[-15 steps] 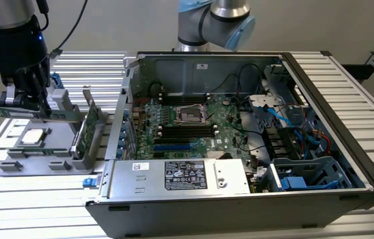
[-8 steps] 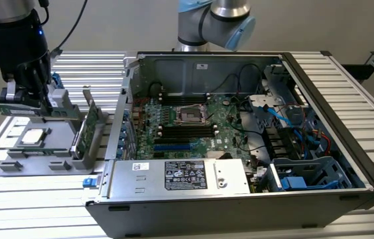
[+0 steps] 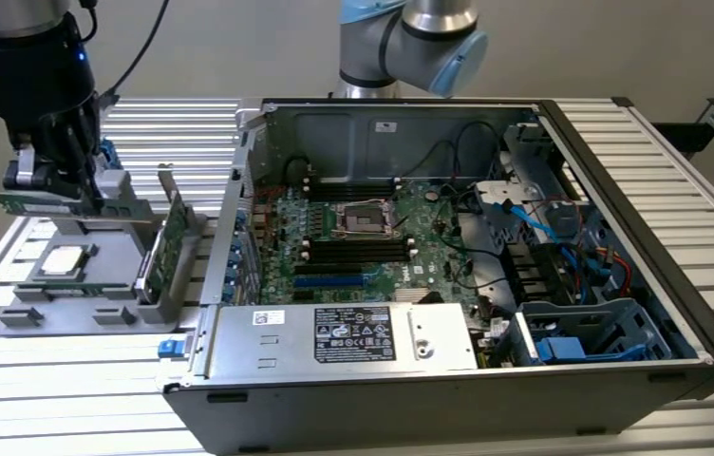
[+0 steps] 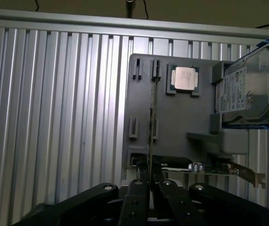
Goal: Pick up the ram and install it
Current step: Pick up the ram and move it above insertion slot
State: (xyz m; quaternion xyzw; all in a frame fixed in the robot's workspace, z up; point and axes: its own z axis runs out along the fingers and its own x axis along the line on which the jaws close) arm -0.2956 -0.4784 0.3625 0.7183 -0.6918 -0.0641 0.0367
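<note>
My gripper (image 3: 64,190) hangs over the grey parts holder (image 3: 28,309) at the exterior view's left. It is shut on the ram (image 3: 28,201), a long thin green stick held level just above the holder's posts. In the wrist view the ram (image 4: 151,122) appears edge-on as a thin line running out from between the black fingers (image 4: 139,197), which press together on it at my gripper (image 4: 150,186). The open computer case (image 3: 610,171) stands to the exterior view's right, with the motherboard (image 3: 383,223) and its dark memory slots (image 3: 357,252) facing up.
On the holder sit a silver processor chip (image 4: 185,77), a taller green expansion card with a metal bracket (image 3: 170,237) and a silver hard drive (image 4: 247,89). A power supply box (image 3: 345,337), blue cables (image 3: 547,228) and drive cages (image 3: 585,332) crowd the case. Slatted aluminium table (image 4: 54,117) lies around.
</note>
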